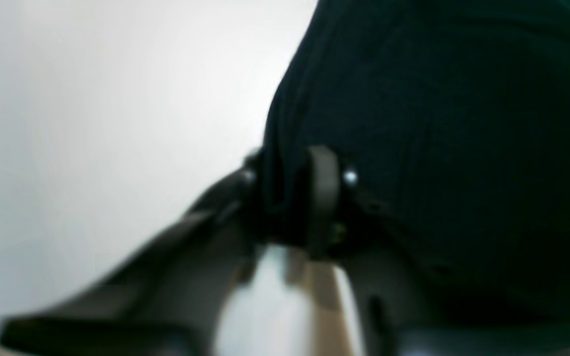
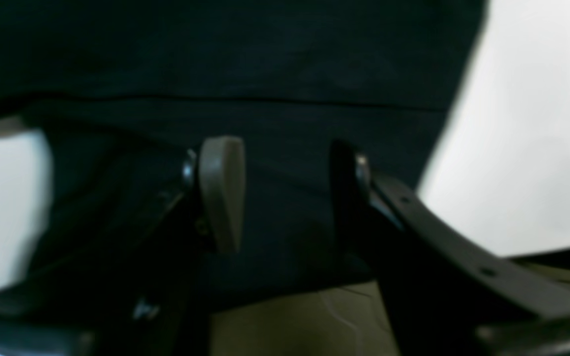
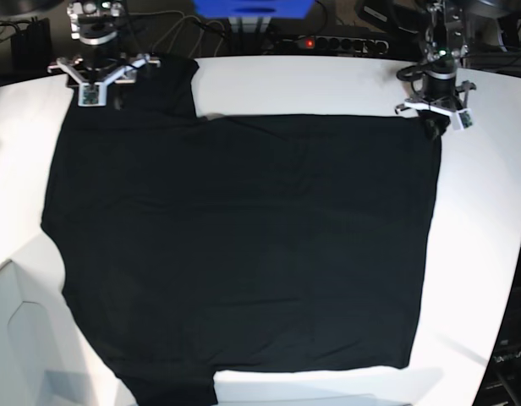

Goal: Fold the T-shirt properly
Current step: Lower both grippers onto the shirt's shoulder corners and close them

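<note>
A white table point(image 3: 480, 245) carries the black T-shirt point(image 3: 244, 237), spread out.

Bare white tabletop point(image 3: 476, 228) beside the shirt point(image 3: 252, 228)

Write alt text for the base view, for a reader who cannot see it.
A large black T-shirt lies spread on a white table; the left gripper pinches its corner, the right gripper hovers open over a sleeve.

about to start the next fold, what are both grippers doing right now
Left gripper: closed on the edge of the black T-shirt, at a corner.
Right gripper: open above the cloth, fingers apart, holding nothing.
</note>
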{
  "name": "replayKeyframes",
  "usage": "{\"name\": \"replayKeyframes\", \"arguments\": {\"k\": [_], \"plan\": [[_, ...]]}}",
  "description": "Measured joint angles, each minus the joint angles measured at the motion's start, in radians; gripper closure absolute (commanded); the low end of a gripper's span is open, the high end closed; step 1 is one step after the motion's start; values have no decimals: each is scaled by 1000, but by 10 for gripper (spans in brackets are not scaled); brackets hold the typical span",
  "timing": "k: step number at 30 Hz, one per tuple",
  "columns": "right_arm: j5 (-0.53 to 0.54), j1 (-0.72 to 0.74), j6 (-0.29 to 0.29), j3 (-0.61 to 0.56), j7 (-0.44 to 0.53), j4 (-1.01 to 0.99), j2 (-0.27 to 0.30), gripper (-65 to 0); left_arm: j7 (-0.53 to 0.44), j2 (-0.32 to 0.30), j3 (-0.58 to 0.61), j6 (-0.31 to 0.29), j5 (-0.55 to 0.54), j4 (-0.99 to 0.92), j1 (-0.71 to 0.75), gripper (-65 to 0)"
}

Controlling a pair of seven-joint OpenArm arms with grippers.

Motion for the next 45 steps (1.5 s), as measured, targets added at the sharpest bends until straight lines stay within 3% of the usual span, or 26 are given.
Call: {"name": "replayKeyframes", "arguments": {"k": [5,12,23,30,41,43,45], "plan": [[0,22,0,82,0,-6,0,-381,2,0,-2,-1,-3,0,4,0],[-1,76,5,132,0,-94,0,-385,-1,-2,-5,-5,-4,2,11,0],[0,204,285,311,-168,-150,-77,-384,0,-3,-6,-5,-3,2,11,0],[-3,231,357,328,-242,-152,-77,-382,0,-3,-6,-5,0,2,11,0],[19,233,363,332,-186,-224,-72,-380,-1,-3,-6,-5,0,2,12,0],[20,233,364,330,-186,-224,-71,-363,-1,-3,-6,-5,0,2,12,0],[16,235,408,332,-182,-224,-70,-318,-1,-3,-6,-5,0,2,13,0]]}}
